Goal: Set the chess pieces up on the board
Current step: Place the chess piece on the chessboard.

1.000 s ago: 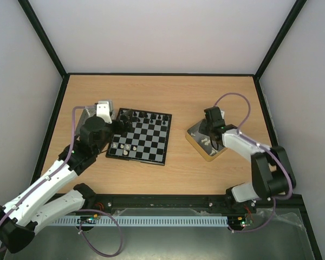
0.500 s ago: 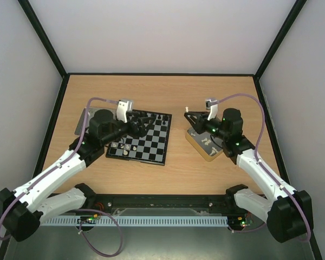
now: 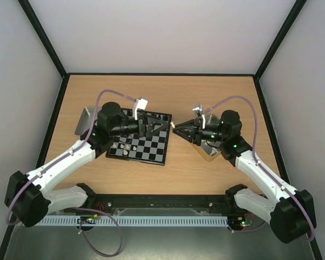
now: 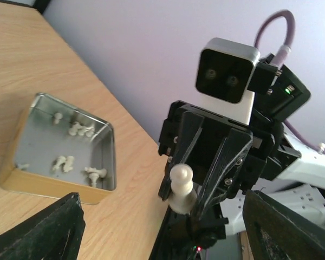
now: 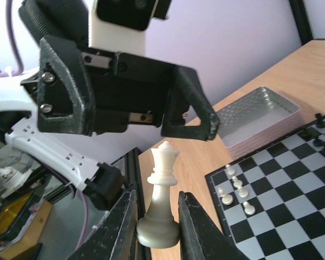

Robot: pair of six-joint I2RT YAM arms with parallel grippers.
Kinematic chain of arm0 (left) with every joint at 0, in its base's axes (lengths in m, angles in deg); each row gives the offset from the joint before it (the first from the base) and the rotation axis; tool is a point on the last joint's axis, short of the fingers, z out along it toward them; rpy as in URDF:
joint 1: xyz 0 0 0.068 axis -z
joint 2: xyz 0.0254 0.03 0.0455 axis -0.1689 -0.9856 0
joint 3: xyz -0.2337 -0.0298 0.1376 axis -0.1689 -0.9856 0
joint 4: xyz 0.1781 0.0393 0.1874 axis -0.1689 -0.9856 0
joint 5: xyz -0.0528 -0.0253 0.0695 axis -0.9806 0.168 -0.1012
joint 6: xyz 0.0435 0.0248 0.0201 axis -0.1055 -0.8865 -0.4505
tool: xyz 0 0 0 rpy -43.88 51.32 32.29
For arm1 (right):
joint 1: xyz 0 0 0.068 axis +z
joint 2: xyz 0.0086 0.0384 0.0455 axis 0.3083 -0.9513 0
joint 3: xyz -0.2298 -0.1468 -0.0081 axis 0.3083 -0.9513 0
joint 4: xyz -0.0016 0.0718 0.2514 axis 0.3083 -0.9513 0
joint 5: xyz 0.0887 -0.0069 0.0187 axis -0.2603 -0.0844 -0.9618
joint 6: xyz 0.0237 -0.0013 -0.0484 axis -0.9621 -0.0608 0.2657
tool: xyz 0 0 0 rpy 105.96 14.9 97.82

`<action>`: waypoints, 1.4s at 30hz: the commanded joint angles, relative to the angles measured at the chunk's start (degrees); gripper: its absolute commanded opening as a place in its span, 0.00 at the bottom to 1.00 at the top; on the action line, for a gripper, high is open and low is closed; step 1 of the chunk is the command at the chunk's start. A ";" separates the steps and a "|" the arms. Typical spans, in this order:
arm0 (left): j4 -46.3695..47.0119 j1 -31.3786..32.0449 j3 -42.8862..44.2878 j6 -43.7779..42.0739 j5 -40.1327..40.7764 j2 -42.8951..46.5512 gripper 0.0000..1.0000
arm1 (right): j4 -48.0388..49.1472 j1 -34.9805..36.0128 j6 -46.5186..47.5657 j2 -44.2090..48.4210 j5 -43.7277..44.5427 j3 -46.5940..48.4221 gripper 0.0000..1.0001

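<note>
Handing over in mid-air above the tabletop, between tin and board, my right jaws clench a white piece by its base, so my released left jaws facing it should close next.

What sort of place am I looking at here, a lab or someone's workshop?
Probably a robotics test booth: a wooden table boxed in by plain white walls, a left arm and right arm bolted at its near edge, and a small chessboard as practice prop.
</note>
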 commanded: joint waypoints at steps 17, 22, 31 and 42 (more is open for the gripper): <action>7.46 1.52 3.51 5.50 -15.89 -7.58 0.38 | -2.31 2.42 4.38 -0.46 -4.94 0.77 0.19; 7.51 1.61 3.69 5.48 -16.28 -7.93 0.31 | -4.39 2.70 5.72 -0.99 -4.95 1.46 0.19; 5.37 1.70 2.84 2.83 -13.31 -7.54 0.08 | -5.91 2.87 6.27 -1.37 -3.49 2.00 0.20; -3.99 1.70 3.00 -4.54 -1.38 -4.42 0.02 | -9.42 2.88 7.40 -0.49 2.49 2.04 0.61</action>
